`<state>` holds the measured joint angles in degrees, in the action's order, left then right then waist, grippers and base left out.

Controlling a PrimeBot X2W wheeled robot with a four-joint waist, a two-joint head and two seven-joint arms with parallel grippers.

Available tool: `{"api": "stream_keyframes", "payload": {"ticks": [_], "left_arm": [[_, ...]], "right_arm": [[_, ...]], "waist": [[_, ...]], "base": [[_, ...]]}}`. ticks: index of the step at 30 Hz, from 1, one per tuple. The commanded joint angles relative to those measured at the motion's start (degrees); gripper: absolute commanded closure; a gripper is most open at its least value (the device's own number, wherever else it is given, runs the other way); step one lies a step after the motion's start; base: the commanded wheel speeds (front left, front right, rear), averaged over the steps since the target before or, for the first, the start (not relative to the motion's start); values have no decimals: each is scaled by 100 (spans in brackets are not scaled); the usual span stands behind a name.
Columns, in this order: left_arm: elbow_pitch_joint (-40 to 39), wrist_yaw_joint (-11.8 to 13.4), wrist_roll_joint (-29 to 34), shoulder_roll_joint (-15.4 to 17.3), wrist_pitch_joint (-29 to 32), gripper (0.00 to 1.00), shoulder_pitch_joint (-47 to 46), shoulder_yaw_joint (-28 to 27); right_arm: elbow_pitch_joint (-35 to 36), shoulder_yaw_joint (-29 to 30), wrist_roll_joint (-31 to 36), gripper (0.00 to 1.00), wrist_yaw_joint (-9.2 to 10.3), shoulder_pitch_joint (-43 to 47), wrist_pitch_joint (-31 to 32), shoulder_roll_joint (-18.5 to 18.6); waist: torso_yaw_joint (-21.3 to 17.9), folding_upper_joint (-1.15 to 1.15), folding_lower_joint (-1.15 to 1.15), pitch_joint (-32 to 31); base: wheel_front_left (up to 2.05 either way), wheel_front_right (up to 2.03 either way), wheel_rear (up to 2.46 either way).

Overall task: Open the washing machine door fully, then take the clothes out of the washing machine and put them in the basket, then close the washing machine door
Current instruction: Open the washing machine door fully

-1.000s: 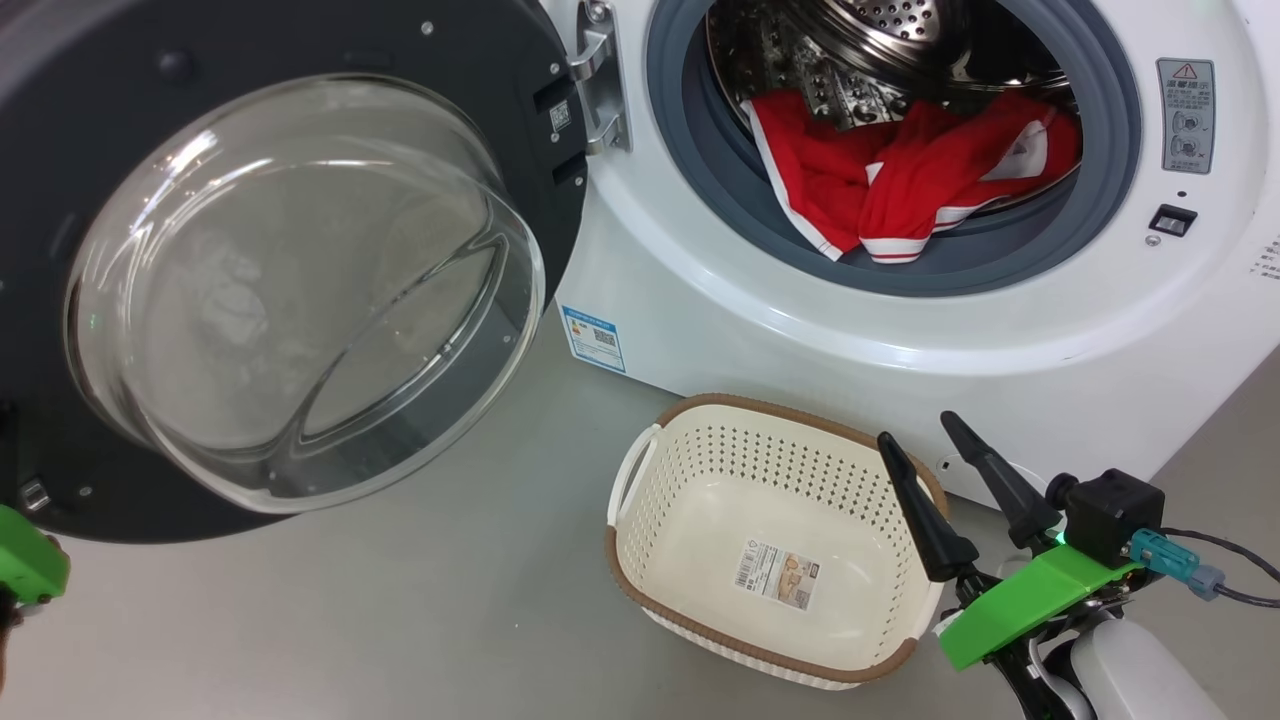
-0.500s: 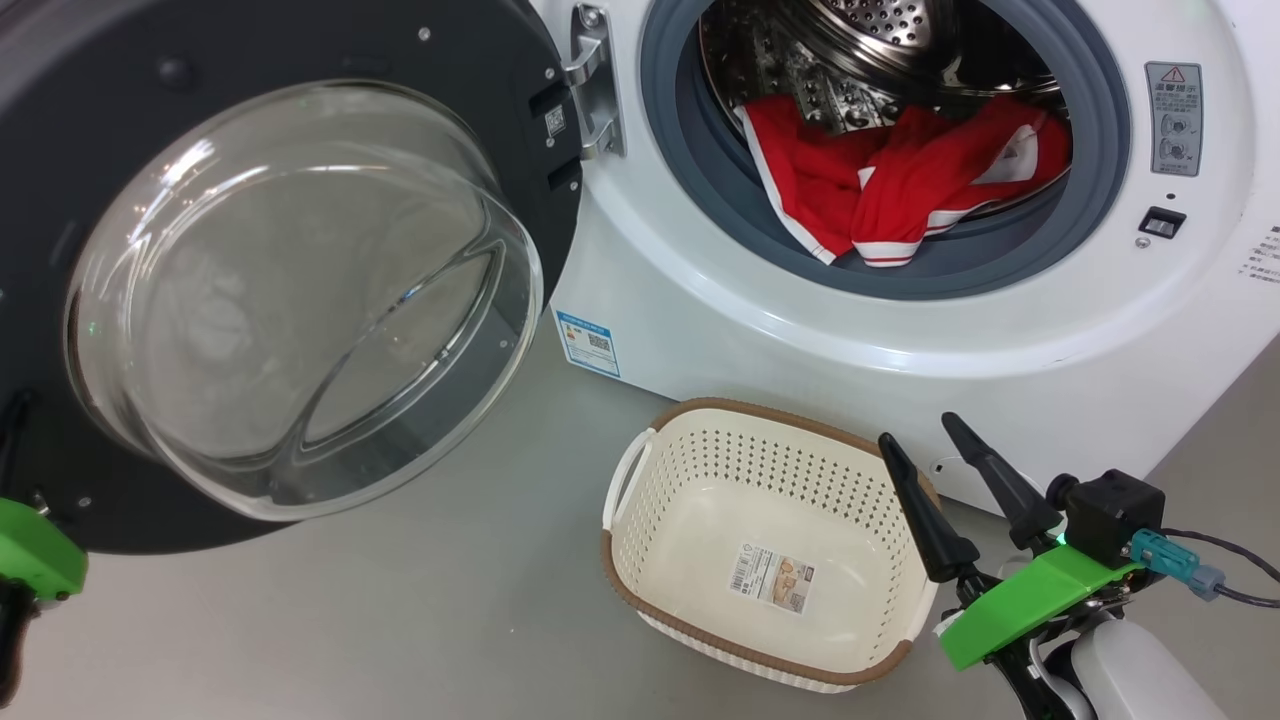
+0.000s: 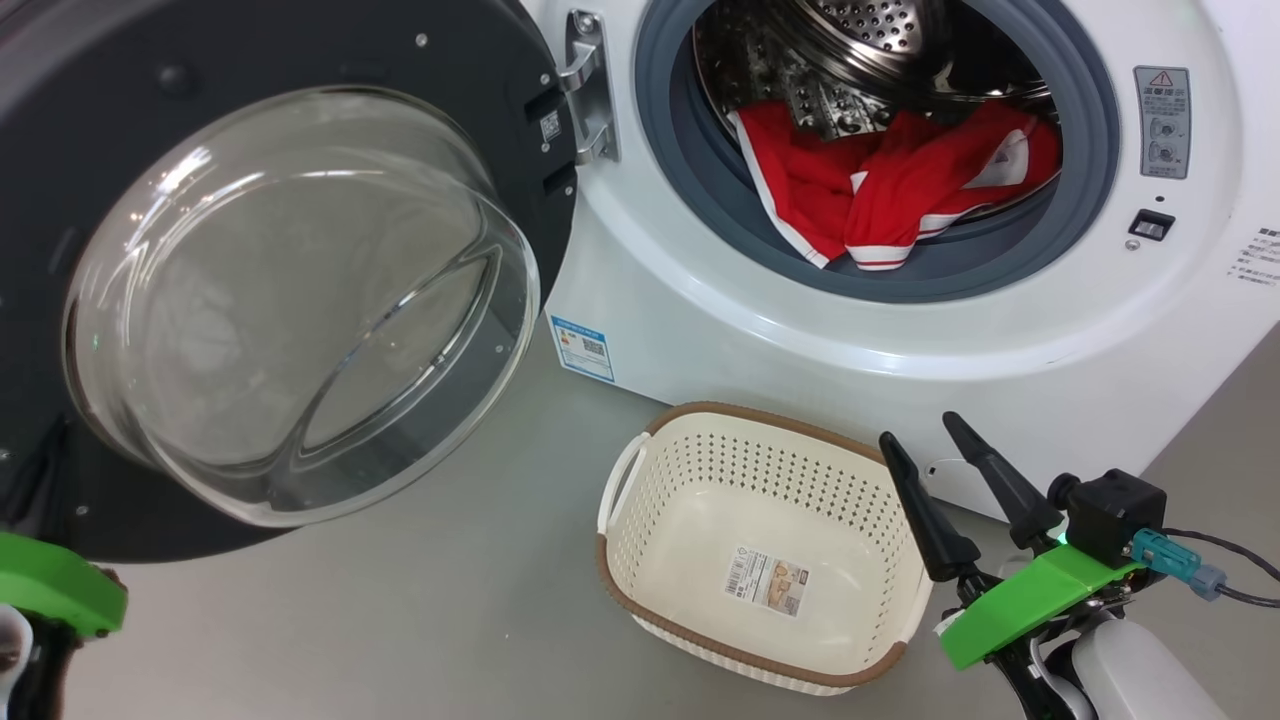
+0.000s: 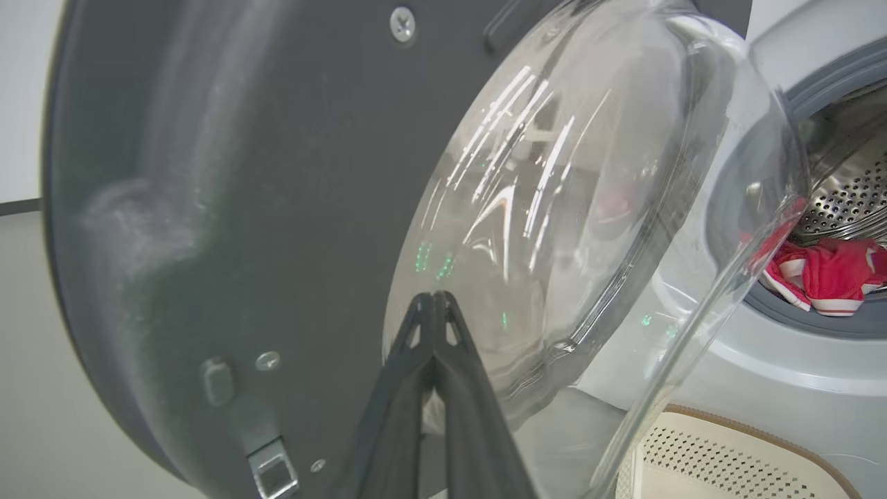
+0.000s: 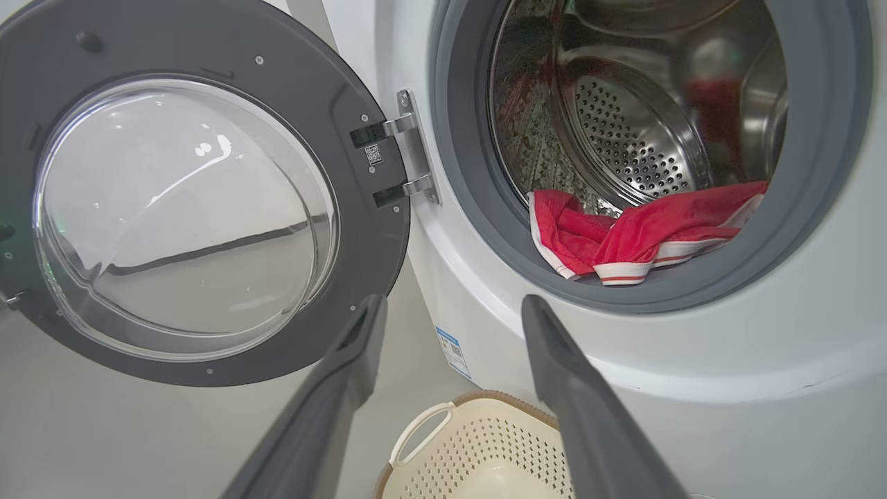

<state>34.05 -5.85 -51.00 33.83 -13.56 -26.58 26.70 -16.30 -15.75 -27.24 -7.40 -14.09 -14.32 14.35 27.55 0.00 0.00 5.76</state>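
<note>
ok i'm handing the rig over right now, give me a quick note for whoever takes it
Left gripper: shut, holding nothing, aimed at the inner side of the washing machine door; contact cannot be told.
Right gripper: open, empty, low by the basket.
Things: door swung wide; clothes lie at the mouth of the washing machine; basket on the floor in front, no clothes in it.
Done: door opened.
Left: move the clothes into the basket, close the door.
</note>
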Motion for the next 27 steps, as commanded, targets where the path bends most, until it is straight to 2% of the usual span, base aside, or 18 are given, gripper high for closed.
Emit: {"api": "stream_keyframes", "payload": {"ticks": [1,3,4,7,8,10,11,17,27], "left_arm": [[-208,82,-50,312,-75,99,-30,-285],[-451,184,-41,303,-97,84,132,-350],[-581,237,-45,304,-106,80,218,-395],[-993,393,-41,324,-123,59,478,-536],[-1140,444,-31,330,-127,47,567,-576],[-1445,564,-2,334,-132,7,747,-655],[-1601,630,49,352,-134,0,825,-671],[-2606,1048,287,388,-140,0,1223,-877],[-3742,1415,510,389,-142,0,1643,-926]], "right_arm": [[142,-88,-9,0,-9,-77,-68,-5],[143,-94,-14,0,-9,-70,-68,-2],[143,-95,-17,0,-9,-65,-68,0],[151,-86,-15,0,-9,-54,-68,9],[150,-84,-16,0,-9,-50,-68,12],[151,-90,-24,0,-9,-42,-68,17],[151,-88,-27,0,-9,-37,-68,20],[145,-99,-38,0,-9,-26,-68,29],[144,-144,-51,0,-9,12,-68,42]], "waist": [[-22,0,0,-12],[-57,0,0,-34],[-73,0,0,-43],[-133,0,0,-66],[-154,0,0,-75],[-194,0,0,-94],[-210,0,0,-104],[-349,0,0,-180],[-676,0,0,-307]], "base": [[0,0,0],[0,0,0],[0,0,0],[0,0,0],[0,0,0],[0,0,0],[0,0,0],[0,0,0],[0,0,0]]}}
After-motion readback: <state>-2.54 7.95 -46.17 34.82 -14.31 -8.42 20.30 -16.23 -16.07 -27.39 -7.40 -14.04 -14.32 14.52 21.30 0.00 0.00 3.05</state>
